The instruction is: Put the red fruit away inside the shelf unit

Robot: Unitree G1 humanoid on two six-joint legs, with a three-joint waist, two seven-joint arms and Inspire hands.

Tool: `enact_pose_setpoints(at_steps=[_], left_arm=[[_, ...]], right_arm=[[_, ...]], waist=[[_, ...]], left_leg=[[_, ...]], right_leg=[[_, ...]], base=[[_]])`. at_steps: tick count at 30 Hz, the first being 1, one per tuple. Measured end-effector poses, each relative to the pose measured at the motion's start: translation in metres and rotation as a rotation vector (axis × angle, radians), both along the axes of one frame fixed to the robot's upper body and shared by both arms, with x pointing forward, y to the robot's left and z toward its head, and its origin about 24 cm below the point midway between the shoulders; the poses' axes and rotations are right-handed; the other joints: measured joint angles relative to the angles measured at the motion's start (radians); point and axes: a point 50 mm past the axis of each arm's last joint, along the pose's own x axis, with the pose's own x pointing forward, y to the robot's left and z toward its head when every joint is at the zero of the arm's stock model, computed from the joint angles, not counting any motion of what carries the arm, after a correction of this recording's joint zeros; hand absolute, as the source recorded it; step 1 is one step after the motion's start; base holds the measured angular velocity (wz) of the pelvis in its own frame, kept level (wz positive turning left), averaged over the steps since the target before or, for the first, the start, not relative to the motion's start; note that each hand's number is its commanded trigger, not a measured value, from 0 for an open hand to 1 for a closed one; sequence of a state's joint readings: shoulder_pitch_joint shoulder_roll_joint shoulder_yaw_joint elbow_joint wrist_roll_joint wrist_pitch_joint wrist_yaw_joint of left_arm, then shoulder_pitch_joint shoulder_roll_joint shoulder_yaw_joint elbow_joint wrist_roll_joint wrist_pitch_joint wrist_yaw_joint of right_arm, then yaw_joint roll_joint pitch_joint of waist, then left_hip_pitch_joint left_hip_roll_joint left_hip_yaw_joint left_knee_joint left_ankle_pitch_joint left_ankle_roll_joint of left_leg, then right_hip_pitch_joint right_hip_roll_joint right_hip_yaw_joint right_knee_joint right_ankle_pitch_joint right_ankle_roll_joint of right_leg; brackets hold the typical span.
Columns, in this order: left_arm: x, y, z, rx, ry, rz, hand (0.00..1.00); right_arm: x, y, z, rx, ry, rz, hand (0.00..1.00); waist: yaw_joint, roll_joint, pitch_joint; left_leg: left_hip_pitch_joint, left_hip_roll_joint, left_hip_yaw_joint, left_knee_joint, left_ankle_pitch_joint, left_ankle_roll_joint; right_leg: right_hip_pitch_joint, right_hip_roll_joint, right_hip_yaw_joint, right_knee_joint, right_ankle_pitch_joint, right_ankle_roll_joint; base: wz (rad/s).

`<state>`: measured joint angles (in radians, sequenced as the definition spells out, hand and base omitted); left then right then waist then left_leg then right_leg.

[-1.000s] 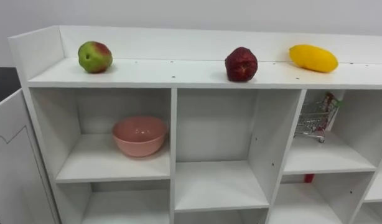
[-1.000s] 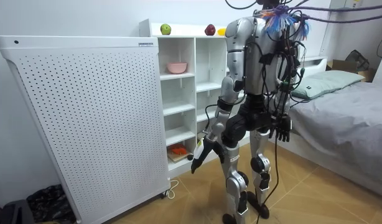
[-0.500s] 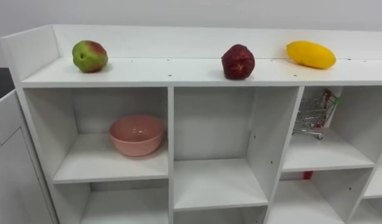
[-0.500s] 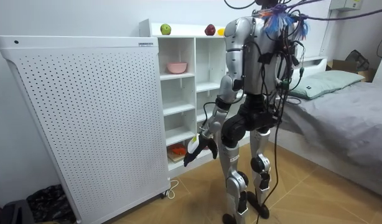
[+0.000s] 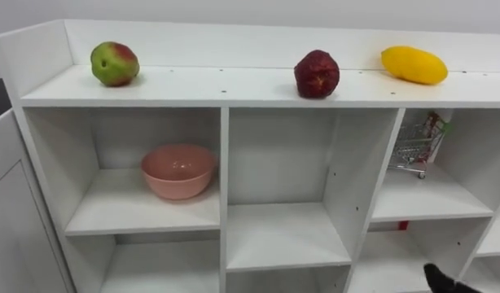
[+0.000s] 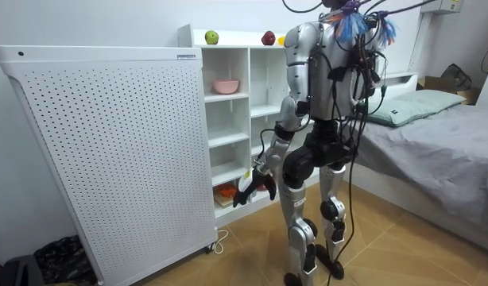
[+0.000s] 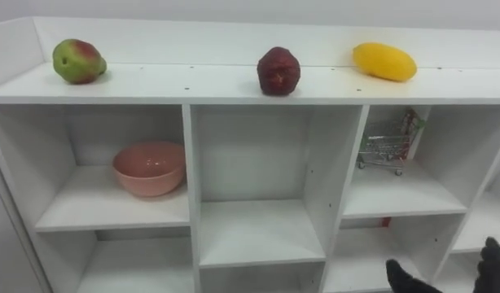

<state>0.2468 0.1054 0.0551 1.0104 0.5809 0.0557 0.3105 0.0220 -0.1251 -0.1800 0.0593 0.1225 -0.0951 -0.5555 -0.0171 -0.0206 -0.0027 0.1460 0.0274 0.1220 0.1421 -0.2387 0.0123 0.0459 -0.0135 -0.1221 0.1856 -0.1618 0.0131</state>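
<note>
Three fruits lie on top of the white closet [image 5: 209, 86]: a green-and-red one [image 5: 114, 63] at the left, a dark red one [image 5: 317, 74] in the middle and a yellow one [image 5: 413, 65] at the right. I stand facing the closet. My right hand [image 7: 401, 278] comes up from the lower right, open, dark fingers spread, holding nothing, well below the fruits. In the room view my left hand [image 6: 248, 189] hangs low in front of the lower compartments, fingers relaxed and empty.
A pink bowl [image 5: 177, 171] sits in the upper left compartment and a small toy shopping cart [image 5: 414, 146] in the upper right one. A tall white perforated panel [image 6: 109, 151] stands left of the closet. A bed [image 6: 443, 143] lies to my right.
My right hand has risen into the eye views from the lower right. In the room view my left hand has swung forward toward the closet. The head camera shifted slightly.
</note>
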Motion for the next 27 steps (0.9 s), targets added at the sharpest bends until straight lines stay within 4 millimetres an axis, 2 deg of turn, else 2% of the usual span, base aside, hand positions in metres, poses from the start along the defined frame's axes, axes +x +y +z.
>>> enact_pose_setpoints(at_steps=[2,5,11,16,19,25,27], left_arm=[[-0.003,-0.001,0.000,-0.003,0.007,-0.002,0.00],[-0.007,-0.002,-0.001,-0.006,0.016,0.001,0.00],[-0.008,-0.004,-0.001,-0.019,0.000,-0.009,0.00],[-0.002,-0.005,-0.001,-0.024,-0.012,-0.024,0.00],[0.005,-0.006,0.000,-0.026,-0.030,-0.029,0.00],[0.004,-0.007,-0.001,-0.048,-0.016,-0.032,0.00],[0.003,-0.006,-0.001,-0.062,-0.001,-0.035,0.00]], right_arm=[[0.003,0.002,0.015,-0.062,-0.050,0.003,0.00],[0.005,0.005,0.036,-0.086,-0.141,0.002,0.00],[0.010,0.015,0.109,-0.188,-0.464,0.065,0.00],[0.014,0.019,0.124,-0.203,-0.538,0.075,0.00],[0.018,0.022,0.132,-0.220,-0.565,0.096,0.00],[0.027,0.027,0.138,-0.227,-0.564,0.164,0.00],[0.034,0.027,0.139,-0.211,-0.562,0.175,0.00]], waist=[[0.004,0.003,-0.0024],[0.001,0.008,-0.0007],[0.003,0.004,0.0015],[0.025,-0.015,0.0046],[0.044,-0.016,0.0050],[0.069,-0.016,0.0048],[0.073,-0.021,0.0073]], left_leg=[[-0.014,0.000,-0.002,0.005,0.000,0.000],[-0.015,0.001,-0.002,0.009,0.000,0.000],[-0.012,0.001,-0.004,0.011,0.001,0.000],[-0.015,0.001,-0.009,0.018,0.001,0.000],[-0.018,0.002,-0.013,0.018,0.001,0.000],[-0.021,0.002,-0.017,0.016,0.001,-0.001],[-0.019,0.002,-0.018,0.017,0.001,-0.001]], right_leg=[[-0.013,-0.001,-0.003,0.004,0.002,-0.002],[-0.013,0.000,-0.003,0.006,0.002,-0.002],[-0.007,-0.001,-0.007,0.006,0.003,-0.003],[-0.002,-0.002,-0.014,0.006,0.003,-0.004],[-0.004,-0.002,-0.017,0.004,0.004,-0.004],[-0.007,-0.001,-0.020,0.002,0.004,-0.004],[-0.003,-0.001,-0.020,0.001,0.004,-0.004]], base=[[0.00],[0.00],[0.00],[0.04],[0.01],[0.01],[0.02]])
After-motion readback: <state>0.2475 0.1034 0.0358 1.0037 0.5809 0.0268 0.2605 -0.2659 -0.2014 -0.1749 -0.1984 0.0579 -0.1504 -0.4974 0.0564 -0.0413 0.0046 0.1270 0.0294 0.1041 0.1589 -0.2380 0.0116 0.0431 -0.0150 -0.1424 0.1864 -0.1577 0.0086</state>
